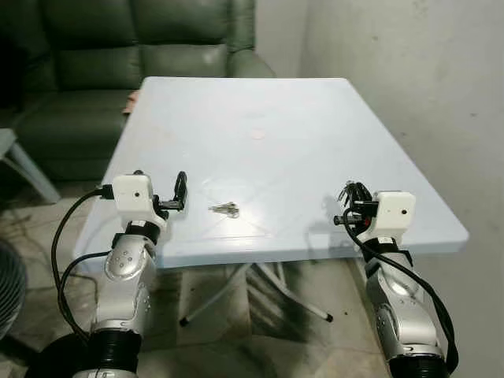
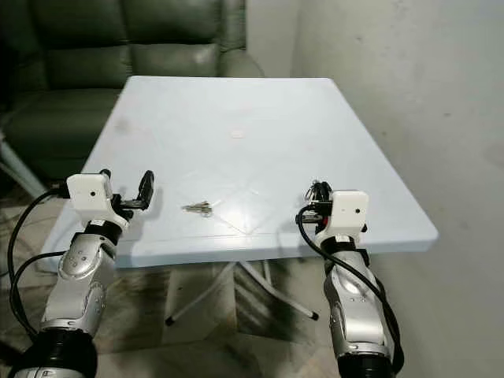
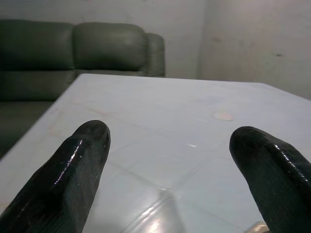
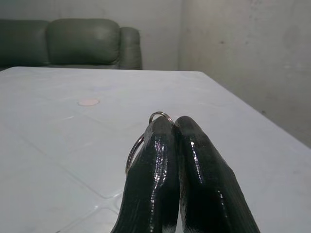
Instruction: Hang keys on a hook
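Green leather couch (image 1: 118, 63) fills the back of the room, pushed up against the far edge of the table, with a plain pale wall (image 1: 409, 79) running down the right side. No hook is visible anywhere on that wall, so my guess is the robot will have to turn or walk to find one.

Next down in size is the white plastic folding table (image 1: 260, 102), set right in front of the robot at about arm height, which makes sense as a pickup surface. A faint pinkish round mark (image 1: 257, 135) sits near its middle.

Both arms are raised over the near edge. The left gripper (image 1: 179, 191) hovers just above the tabletop near the left corner, its fingers (image 3: 73, 165) spread wide with nothing between them, looking like it's parked out of the way or ready to help.

The right gripper (image 2: 318, 194) is over the right side of the table, and its fingers (image 4: 160, 170) are pressed tight together, pinching a thin metal key ring (image 4: 146, 136) that pokes out above and beside the tips. Holding by the ring seems sensible, since the loop is what needs to go over a hook.

Smallest bit: a little bunch of keys (image 1: 225, 209) lies flat on the table between the two grippers, nearer the left one, untouched.
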Robot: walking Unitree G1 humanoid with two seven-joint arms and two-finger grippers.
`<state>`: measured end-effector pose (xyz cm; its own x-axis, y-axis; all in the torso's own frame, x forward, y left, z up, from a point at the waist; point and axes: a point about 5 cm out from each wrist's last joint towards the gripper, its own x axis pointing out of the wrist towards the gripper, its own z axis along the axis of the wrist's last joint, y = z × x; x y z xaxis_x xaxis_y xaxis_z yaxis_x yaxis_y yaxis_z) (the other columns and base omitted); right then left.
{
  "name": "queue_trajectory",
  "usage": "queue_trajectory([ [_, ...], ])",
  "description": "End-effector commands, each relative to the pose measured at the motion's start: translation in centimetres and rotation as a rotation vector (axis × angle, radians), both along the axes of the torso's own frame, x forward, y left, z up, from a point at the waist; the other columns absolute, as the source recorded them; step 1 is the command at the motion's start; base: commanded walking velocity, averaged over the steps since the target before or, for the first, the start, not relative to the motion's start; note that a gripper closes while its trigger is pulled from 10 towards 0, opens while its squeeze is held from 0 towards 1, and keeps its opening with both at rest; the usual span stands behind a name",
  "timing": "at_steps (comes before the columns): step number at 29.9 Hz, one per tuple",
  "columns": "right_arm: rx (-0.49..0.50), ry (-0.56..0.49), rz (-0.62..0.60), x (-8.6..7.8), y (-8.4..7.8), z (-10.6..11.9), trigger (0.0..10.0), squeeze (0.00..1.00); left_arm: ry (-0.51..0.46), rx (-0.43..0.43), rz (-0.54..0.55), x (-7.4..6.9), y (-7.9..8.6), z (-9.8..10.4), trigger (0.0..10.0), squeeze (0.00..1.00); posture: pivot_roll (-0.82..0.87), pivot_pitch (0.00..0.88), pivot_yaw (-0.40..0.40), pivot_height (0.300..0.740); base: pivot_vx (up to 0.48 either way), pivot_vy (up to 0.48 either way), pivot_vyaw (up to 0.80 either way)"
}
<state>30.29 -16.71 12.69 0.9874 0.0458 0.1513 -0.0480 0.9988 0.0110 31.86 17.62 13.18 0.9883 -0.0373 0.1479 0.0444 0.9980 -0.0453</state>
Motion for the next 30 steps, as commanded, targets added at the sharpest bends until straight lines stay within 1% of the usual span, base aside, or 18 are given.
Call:
queue_trajectory([
  [1,-0.007,0.002,0.02,0.28,0.42,0.22,10.0,0.0,-0.004,0.0,-0.01,0.17,-0.22,0.13,10.0,0.0,-0.01,0.0,-0.007,0.732,0.0,0.0,-0.77],
  [4,-0.007,0.006,0.025,0.27,0.48,0.19,10.0,0.0,0.001,-0.005,-0.008,0.05,-0.25,-0.05,10.0,0.0,-0.01,0.0,-0.011,0.732,0.0,0.0,-0.77],
  [7,-0.007,0.007,0.028,0.28,0.52,0.16,10.0,0.0,0.008,-0.004,-0.009,0.02,-0.29,-0.18,10.0,0.0,0.0,0.0,-0.012,0.732,0.0,0.338,-0.77],
  [27,-0.009,0.014,0.044,0.05,0.9,0.11,10.0,0.0,0.004,-0.003,-0.001,-0.04,-0.38,-0.03,10.0,0.0,-0.01,0.0,-0.015,0.732,0.0,0.0,-0.77],
  [30,-0.008,0.013,0.043,0.0,0.89,0.14,10.0,0.0,0.002,-0.025,-0.002,-0.07,-0.33,-0.01,10.0,0.0,-0.01,0.0,-0.015,0.732,0.0,0.0,-0.77],
])
